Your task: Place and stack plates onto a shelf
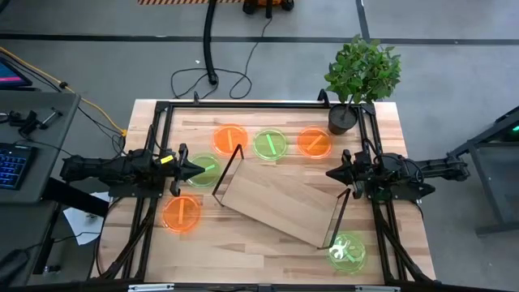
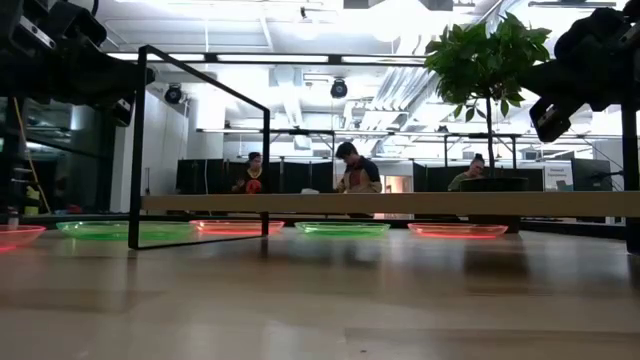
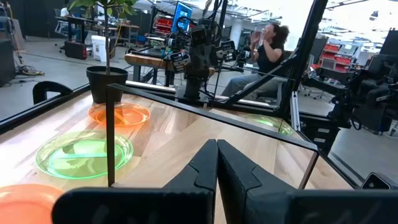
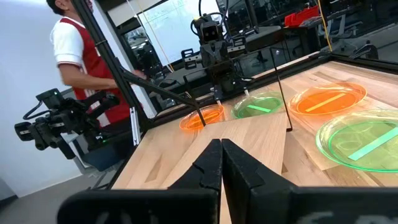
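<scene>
Task not begun: six plates (image 1: 230,139) lie on the worktop (image 1: 268,251), shelf (image 1: 280,203) bare. Left hand (image 1: 197,169) and right hand (image 1: 331,173) closed, empty. Next: open, grasp nearest plate.

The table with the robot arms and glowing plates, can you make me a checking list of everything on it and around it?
Surface: light wooden tabletop inside a black frame.
Job's things: flat light-wood shelf board lying at an angle, nothing on it; three neon orange translucent plates and three neon green translucent plates around it on the table.
Clutter: potted green plant at a far corner.
Claws: left claw shut, over a green plate; right claw shut, by the shelf's end.
Cables: black cable on the floor.
Surroundings: people at desks beyond.
</scene>
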